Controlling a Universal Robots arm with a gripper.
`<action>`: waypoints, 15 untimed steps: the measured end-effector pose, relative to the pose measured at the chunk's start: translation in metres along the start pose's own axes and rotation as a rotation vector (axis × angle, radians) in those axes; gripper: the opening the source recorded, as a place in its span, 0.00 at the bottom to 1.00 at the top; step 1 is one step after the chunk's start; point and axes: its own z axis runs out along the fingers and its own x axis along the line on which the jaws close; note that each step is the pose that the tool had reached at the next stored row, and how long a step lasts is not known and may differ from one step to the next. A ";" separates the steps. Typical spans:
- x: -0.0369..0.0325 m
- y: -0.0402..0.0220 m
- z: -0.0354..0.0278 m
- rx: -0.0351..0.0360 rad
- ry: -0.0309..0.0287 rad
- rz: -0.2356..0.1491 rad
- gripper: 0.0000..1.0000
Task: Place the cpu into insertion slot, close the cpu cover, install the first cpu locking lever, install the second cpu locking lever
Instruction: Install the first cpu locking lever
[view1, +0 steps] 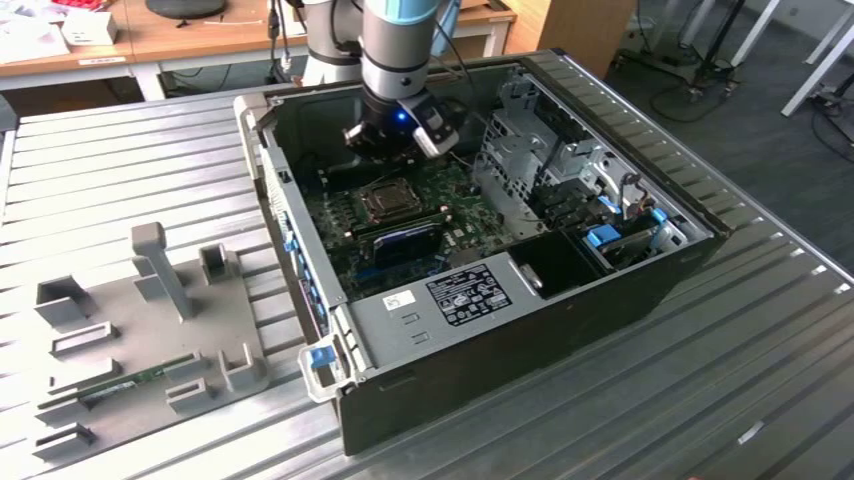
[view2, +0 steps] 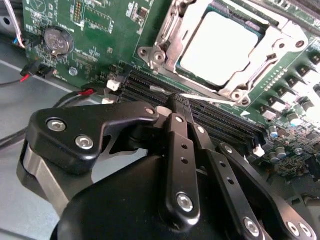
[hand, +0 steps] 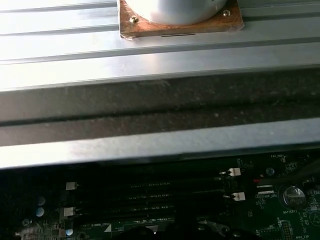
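Ribbed metal table (view1: 134, 150) bearing an open computer case (view1: 534, 330), green motherboard (view1: 461, 210) inside. Cpu (view2: 220, 47) seated in the insertion slot (view1: 368, 200), cpu cover (view2: 169, 37) apparently lying down around it. Gripper (view2: 179, 102) poised over the black memory slots (view2: 145, 82) just beside the insertion slot, fingers pressed together on nothing, tips aimed toward the slot. Arm (view1: 394, 40) reaching steeply down into the case, close beside the insertion slot.

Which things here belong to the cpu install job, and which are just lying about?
Job: cpu; cpu cover down over it; gripper.
Lying about: memory stick on grey fixture tray; coin battery; memory slots.
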 end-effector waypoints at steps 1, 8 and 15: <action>-0.0005 -0.0005 0.0004 -0.0001 -0.0001 0.000 0.10; -0.0013 -0.0014 0.0016 0.0001 -0.0005 0.002 0.10; -0.0018 0.0005 -0.0060 -0.0001 -0.0006 0.002 0.10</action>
